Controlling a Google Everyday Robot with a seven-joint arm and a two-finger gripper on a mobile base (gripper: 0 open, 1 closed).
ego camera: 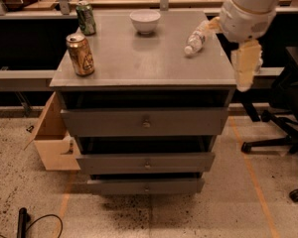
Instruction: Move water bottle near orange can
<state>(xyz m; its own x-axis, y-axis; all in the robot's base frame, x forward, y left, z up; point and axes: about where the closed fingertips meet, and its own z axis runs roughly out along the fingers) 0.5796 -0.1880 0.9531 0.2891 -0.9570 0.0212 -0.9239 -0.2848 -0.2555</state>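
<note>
The water bottle (195,38) is a small clear bottle with a white cap. It lies on its side at the back right of the grey cabinet top (139,63), cap toward the front. The orange can (80,54) stands upright at the front left of the top, far from the bottle. My gripper (212,25) comes in from the upper right on the white arm (248,14). It is not yet at the bottle, still well above the top near its right edge. A cream part of the arm hangs down past the right edge.
A green can (86,18) stands at the back left and a white bowl (145,21) at the back middle. The cabinet's drawers (145,123) are slightly pulled out. A wooden box (52,138) sits on the floor at the left, an office chair (288,98) at the right.
</note>
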